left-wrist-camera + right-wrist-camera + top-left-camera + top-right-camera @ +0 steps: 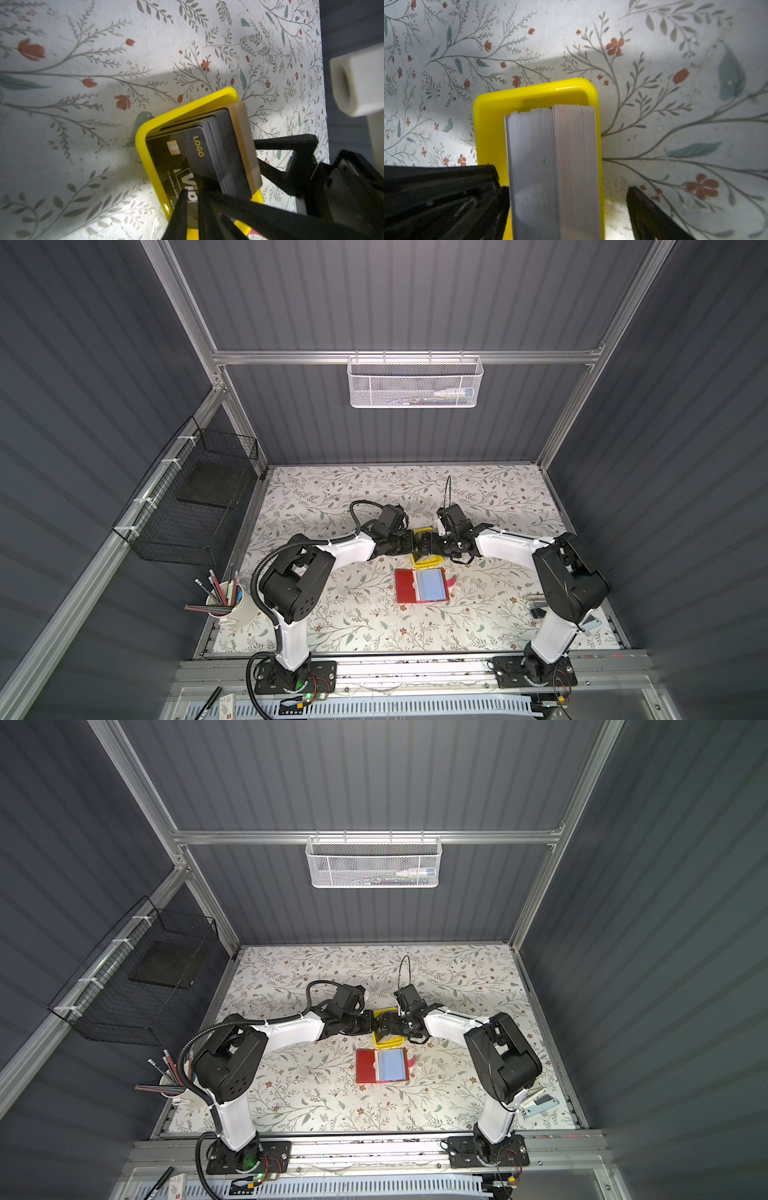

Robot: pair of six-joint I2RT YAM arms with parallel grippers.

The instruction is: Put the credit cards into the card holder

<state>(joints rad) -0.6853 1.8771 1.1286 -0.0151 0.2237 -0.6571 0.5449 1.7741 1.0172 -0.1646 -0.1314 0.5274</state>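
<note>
A stack of credit cards stands on edge in a small yellow tray, grey ones beside tan ones. In the left wrist view the front card is black with "VIP" lettering and leans away from the stack. My left gripper is shut on that black card's edge. My right gripper is open and straddles the stack from the other side. Both top views show the two grippers meeting over the tray. The red card holder lies open in front of the tray, with a light blue card in its right side.
A white cup of pencils stands at the front left. A small grey and light blue object lies at the front right by the right arm's base. A black wire basket hangs on the left wall and a white mesh basket on the back rail.
</note>
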